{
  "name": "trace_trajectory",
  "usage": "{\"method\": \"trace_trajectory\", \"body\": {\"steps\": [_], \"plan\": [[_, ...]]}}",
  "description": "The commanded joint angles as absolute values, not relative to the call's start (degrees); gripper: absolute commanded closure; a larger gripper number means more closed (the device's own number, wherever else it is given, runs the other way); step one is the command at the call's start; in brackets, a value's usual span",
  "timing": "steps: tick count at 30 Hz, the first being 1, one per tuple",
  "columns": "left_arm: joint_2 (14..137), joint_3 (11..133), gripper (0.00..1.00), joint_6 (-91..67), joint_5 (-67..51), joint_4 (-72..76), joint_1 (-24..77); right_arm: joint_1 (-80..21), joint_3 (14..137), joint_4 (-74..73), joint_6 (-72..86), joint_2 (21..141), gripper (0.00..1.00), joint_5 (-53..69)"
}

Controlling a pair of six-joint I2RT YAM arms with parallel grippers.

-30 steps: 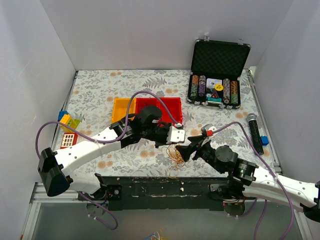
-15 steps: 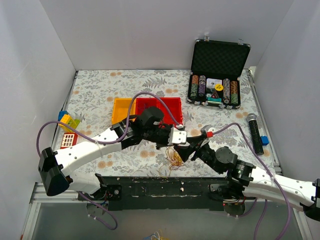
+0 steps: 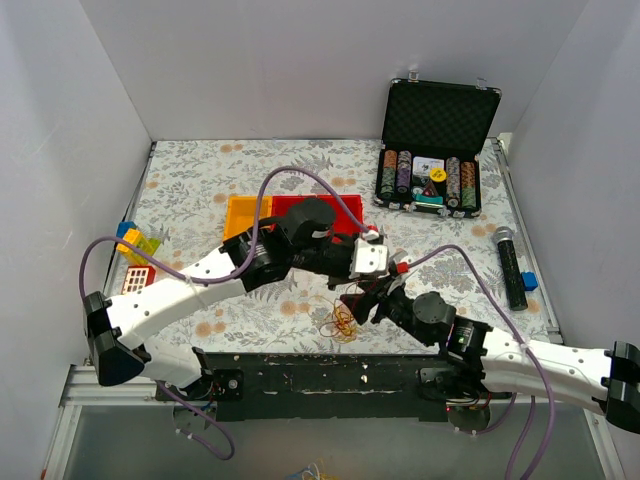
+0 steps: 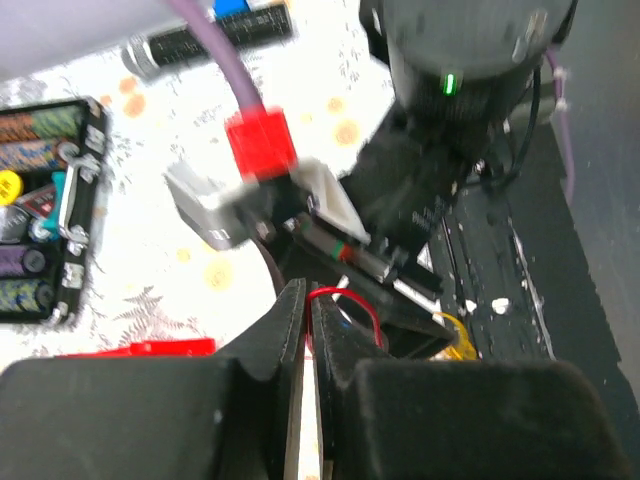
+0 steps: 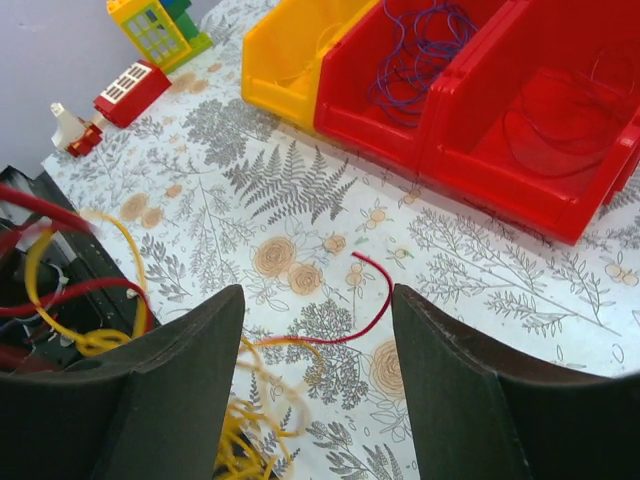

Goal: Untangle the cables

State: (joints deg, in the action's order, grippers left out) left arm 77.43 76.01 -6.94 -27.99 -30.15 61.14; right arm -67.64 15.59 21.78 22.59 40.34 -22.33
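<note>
The cables (image 3: 340,322) are a small tangle of yellow, orange and red wires on the flowered cloth near the front edge. My left gripper (image 3: 375,268) hovers above and right of the tangle. In the left wrist view it (image 4: 308,290) is shut on a thin red wire (image 4: 345,300) that loops out of the jaws. My right gripper (image 3: 352,300) is just right of the tangle. In the right wrist view it (image 5: 315,300) is open and empty, with a loose red strand (image 5: 370,300) on the cloth between its fingers and the yellow tangle (image 5: 240,430) low on the left.
A yellow bin (image 3: 245,215) and red bins (image 3: 340,212) stand behind the arms; one red bin holds blue-purple wires (image 5: 420,50), another red wires (image 5: 560,120). An open poker-chip case (image 3: 435,170) is at the back right, a microphone (image 3: 508,265) at the right, and toy blocks (image 3: 135,260) at the left.
My left gripper has risen and moved right and back with the red wire. My right gripper has moved left towards the tangle, which has shifted slightly left.
</note>
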Motion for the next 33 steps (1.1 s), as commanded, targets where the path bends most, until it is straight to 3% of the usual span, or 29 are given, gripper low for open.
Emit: {"method": "trace_trajectory", "body": {"steps": [1,5,12,19,33], "plan": [[77.3,83.7,0.98,-11.2,-31.5,-29.1,61.6,-67.8,13.1,24.9,25.4,42.4,0.33,-22.1],[77.8,88.1,0.98,-12.8,-31.7,-28.8,61.5,-67.8,9.9,25.0,27.7,42.5,0.41,-22.2],[77.5,89.8,0.98,-12.3,-30.2,-28.4,61.5,-67.8,8.1,18.8,30.1,39.6,0.45,-25.1],[74.6,79.8,0.99,-7.1,-26.7,-28.5,61.5,-67.8,13.3,1.7,28.2,23.9,0.24,-34.0],[72.6,70.1,1.0,-3.0,-21.1,-27.2,61.5,-67.8,22.6,-12.4,25.7,19.8,0.22,-39.1]]}}
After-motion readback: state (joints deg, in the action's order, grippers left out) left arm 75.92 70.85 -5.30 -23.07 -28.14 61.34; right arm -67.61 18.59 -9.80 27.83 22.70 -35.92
